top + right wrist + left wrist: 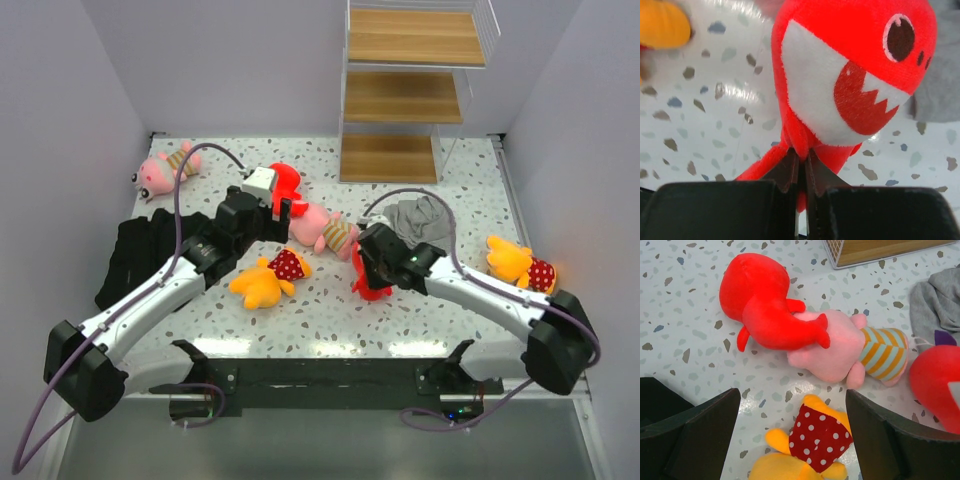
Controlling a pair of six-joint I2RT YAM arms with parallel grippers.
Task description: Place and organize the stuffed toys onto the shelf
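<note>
My right gripper (804, 162) is shut on a red-and-white toy (850, 75), pinching a fold of plush under its white belly; in the top view this toy (372, 284) is at table centre under my right gripper (368, 268). My left gripper (792, 440) is open above a yellow-orange toy with a red dotted top (812, 440), its fingers well clear of it. Beyond lie the second red-and-white toy (765, 305) and a pink striped toy (850, 347). Another pink toy (165, 170) lies far left, another yellow-orange toy (520, 263) at right. The shelf (410, 90) stands at the back, its boards bare.
A black cloth (140, 255) lies at the left under my left arm. A grey cloth (420, 220) lies just behind my right gripper, also in the left wrist view (937, 300). White walls close in both sides of the speckled table (330, 310).
</note>
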